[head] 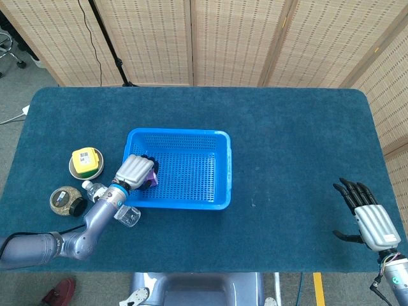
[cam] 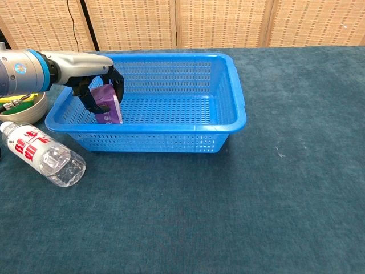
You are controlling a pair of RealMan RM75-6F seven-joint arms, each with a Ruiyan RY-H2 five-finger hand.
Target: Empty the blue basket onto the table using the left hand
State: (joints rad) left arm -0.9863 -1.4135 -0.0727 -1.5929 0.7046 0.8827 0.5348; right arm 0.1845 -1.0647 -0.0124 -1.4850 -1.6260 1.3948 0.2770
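Left hand reaches over the left wall of the blue basket, fingers curled round a small purple box and gripping it. Box sits inside the basket at its left end, tilted; whether it rests on the basket floor cannot be told. Right hand is well to the right of the basket, above the table, fingers spread, holding nothing. Left of the basket: a clear plastic bottle lying on its side, a bowl with a yellow object, and a round jar.

One blue basket, one purple box, one plastic bottle, two round containers.
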